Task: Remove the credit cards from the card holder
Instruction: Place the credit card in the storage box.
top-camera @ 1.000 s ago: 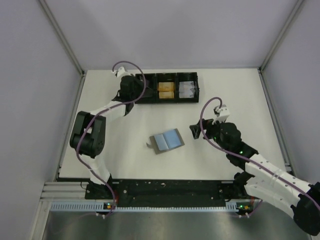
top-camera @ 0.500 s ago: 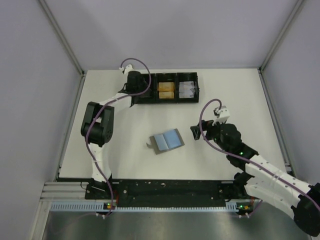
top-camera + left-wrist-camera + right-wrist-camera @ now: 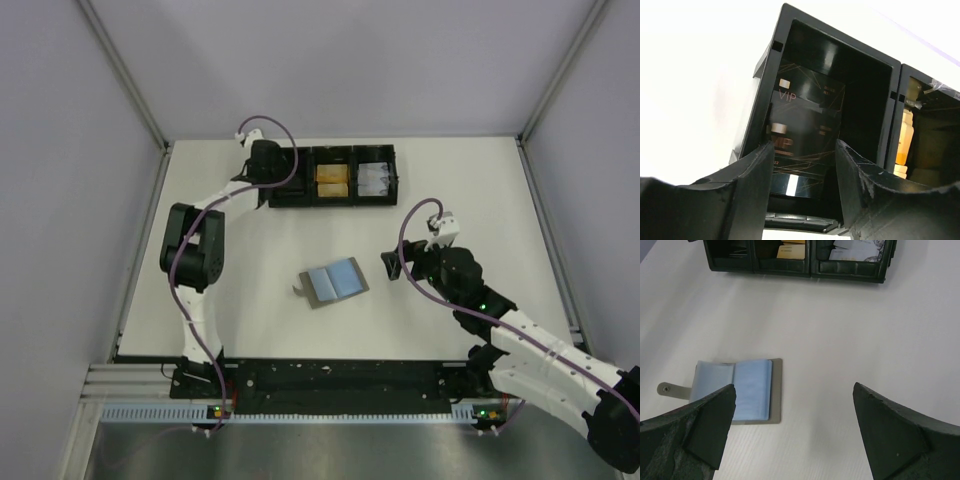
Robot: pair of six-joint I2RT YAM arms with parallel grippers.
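The grey card holder [image 3: 335,283] lies open on the table, light blue inside, with its tab to the left [image 3: 740,390]. My left gripper [image 3: 804,150] hangs over the left compartment of the black tray [image 3: 762,95], jaws apart. Dark credit cards marked VIP [image 3: 807,125] lie overlapping in that compartment beyond the fingers, which do not touch them. In the top view the left gripper [image 3: 270,172] covers that compartment. My right gripper [image 3: 792,390] is wide open and holds nothing. It hovers over bare table just right of the holder [image 3: 390,265].
The tray's [image 3: 330,203] middle compartment holds gold cards [image 3: 332,180] and its right compartment pale ones [image 3: 375,180]. The tray sits at the back of the table. Grey walls close in the left, right and far sides.
The left wrist has turned a little and come down lower over the tray's left compartment. The right arm and the card holder have not moved.
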